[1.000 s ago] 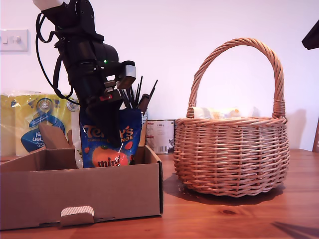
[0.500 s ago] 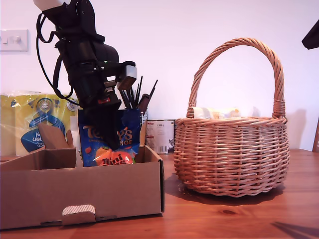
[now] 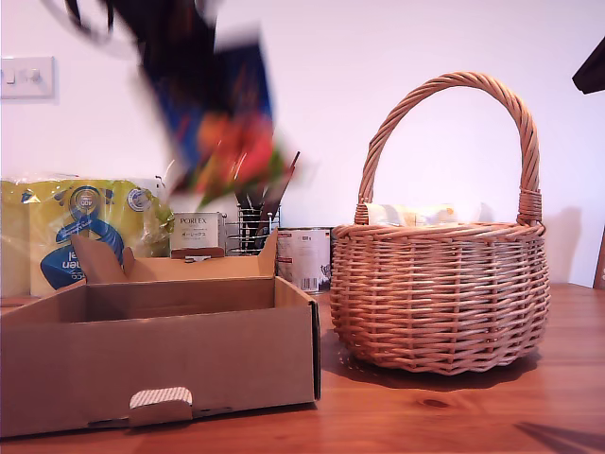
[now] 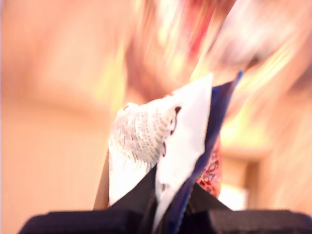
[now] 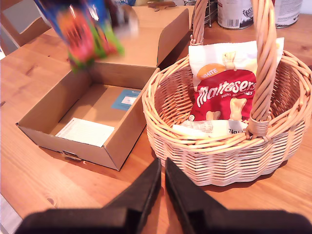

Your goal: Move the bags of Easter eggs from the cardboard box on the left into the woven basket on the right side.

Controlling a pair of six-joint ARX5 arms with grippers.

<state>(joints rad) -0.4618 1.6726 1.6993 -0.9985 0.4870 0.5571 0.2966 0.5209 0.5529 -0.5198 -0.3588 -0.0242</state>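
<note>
My first arm is raised high in the upper left of the exterior view, smeared by blur and cut off by the top edge — only dark streaks of it show. My first gripper [image 4: 168,207] is clenched on the dark blue Terry's bag [image 3: 222,118]: in the first wrist view the black fingers [image 4: 136,200] pinch the bag's creased edge, white printed back and blue front both showing. The bag hangs in the air above the cardboard box [image 3: 161,364], well clear of its walls, its lettering too blurred to read.

My second gripper [image 5: 162,195] hovers over the counter [image 5: 29,161] just before the woven basket [image 3: 440,303], its fingers pressed together with nothing between them; in the exterior view that arm is out of frame apart from a dark shape at the upper right edge, which I cannot identify for sure.

The basket stands on the counter at the exterior view's right, beside the box but apart from it. A Maltesers bag [image 5: 226,92] lies inside, partly crossed by the arched handle [image 5: 265,58]; another pale bag [image 5: 204,129] under it is mostly hidden by the rim. In the box — lower left of the exterior view — no bags show, just a white paper [image 5: 85,131] and a blue label [image 5: 126,100] on its floor. Behind sit a yellow-and-blue towel pack [image 3: 71,232] and a tin [image 3: 304,257], half hidden.
</note>
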